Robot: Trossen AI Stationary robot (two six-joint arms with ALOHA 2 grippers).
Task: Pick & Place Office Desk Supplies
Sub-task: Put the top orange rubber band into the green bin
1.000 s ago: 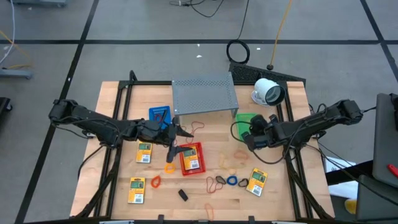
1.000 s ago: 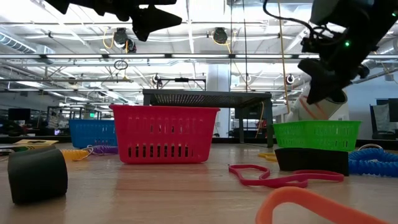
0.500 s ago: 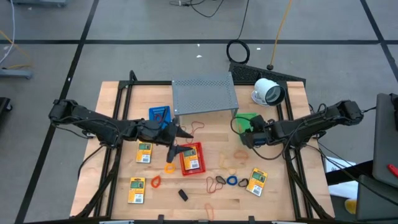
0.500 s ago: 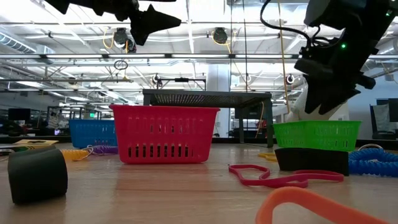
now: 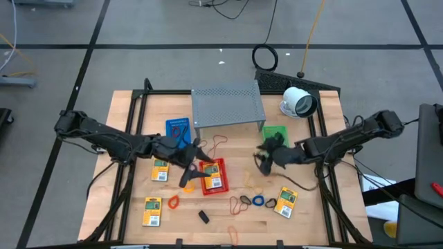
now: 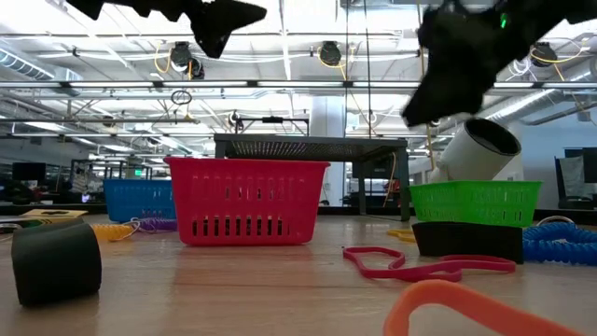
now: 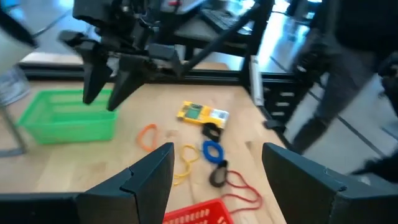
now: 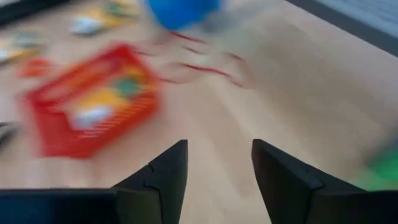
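My left gripper (image 5: pixel 188 168) (image 7: pixel 217 168) hovers open over the left edge of the red basket (image 5: pixel 213 176), nothing between its fingers. My right gripper (image 5: pixel 263 158) (image 8: pixel 219 163) hangs open above the table, just on the near-left side of the green basket (image 5: pixel 275 133), also with nothing in it. One yellow packet (image 5: pixel 214 180) lies in the red basket. Others lie on the table (image 5: pixel 160 169) (image 5: pixel 152 211) (image 5: pixel 286 200). Rubber bands lie flat on the wood: orange (image 5: pixel 189 185), red (image 5: pixel 173 202), brown (image 5: pixel 243 201), blue (image 5: pixel 258 201). A black clip (image 5: pixel 204 216) lies near the front edge.
A blue basket (image 5: pixel 178 128) sits behind the left gripper. The grey perforated shelf (image 5: pixel 227 105) stands at the far middle, the white cup lying tipped over at the far right. A thin red loop (image 5: pixel 220 142) lies in front of the shelf. Black frame rails border both table sides.
My right gripper has left its place over the green basket, swinging toward the table's middle and rising a little while tipping up from pointing steeply down. My left gripper has swung slightly toward the near edge, staying open above the red basket.
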